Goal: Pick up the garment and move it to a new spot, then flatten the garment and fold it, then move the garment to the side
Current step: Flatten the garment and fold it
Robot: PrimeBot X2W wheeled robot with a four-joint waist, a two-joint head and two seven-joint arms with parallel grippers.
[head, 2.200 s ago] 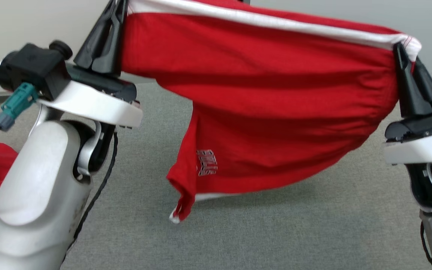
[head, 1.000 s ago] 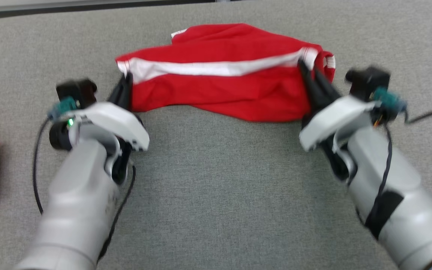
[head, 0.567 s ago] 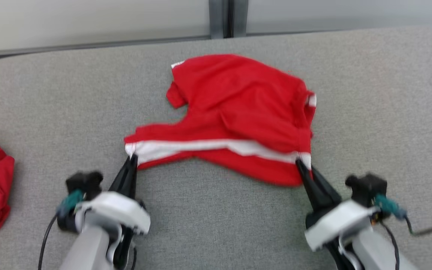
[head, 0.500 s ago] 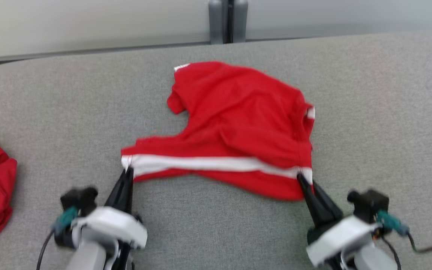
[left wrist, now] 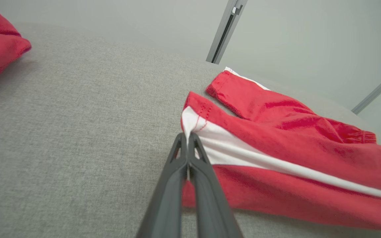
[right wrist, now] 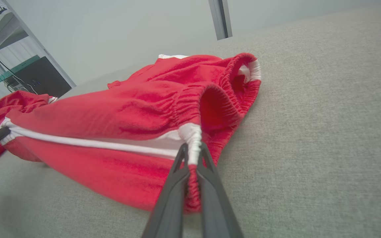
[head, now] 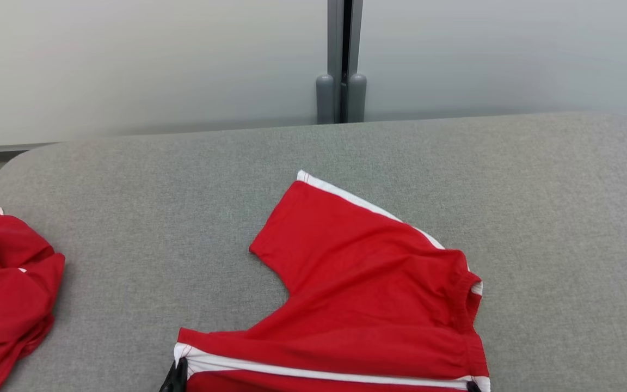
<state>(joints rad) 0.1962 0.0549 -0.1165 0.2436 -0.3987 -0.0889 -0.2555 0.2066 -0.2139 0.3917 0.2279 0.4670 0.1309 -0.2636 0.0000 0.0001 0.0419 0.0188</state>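
One red garment with white side stripes (head: 368, 294) lies on the wide grey cloth-covered surface (head: 128, 218), in the near middle part of it as the head view has it. It looks like a pair of shorts. One leg reaches away toward the wall, and the gathered elastic waistband opens on the robot's right side.

Two pincers are at work, one at each near corner of the garment. The left pincer (left wrist: 188, 136) is clenched on the hem corner, its two dark fingers pressed together on the white stripe where the red stitching ends. The right pincer (right wrist: 193, 148) is clenched on the waistband end of the same stripe, with puckered white and red cloth squeezed between its fingers. The stripe runs nearly straight from one grip to the other. Below the stripe a fold of red cloth hangs down toward the surface.

A second piece of red cloth, a crumpled heap (head: 3, 294) with small white marks, sits at the left edge of the surface. It is well apart from the garment, with bare grey cloth between them.

Behind the surface stand two pale wall panels (head: 128, 65), joined by one upright grey post (head: 342, 60). In the right wrist view one dark box-shaped unit (right wrist: 41, 77) stands beyond the far left end of the surface, near thin cables and a shelf
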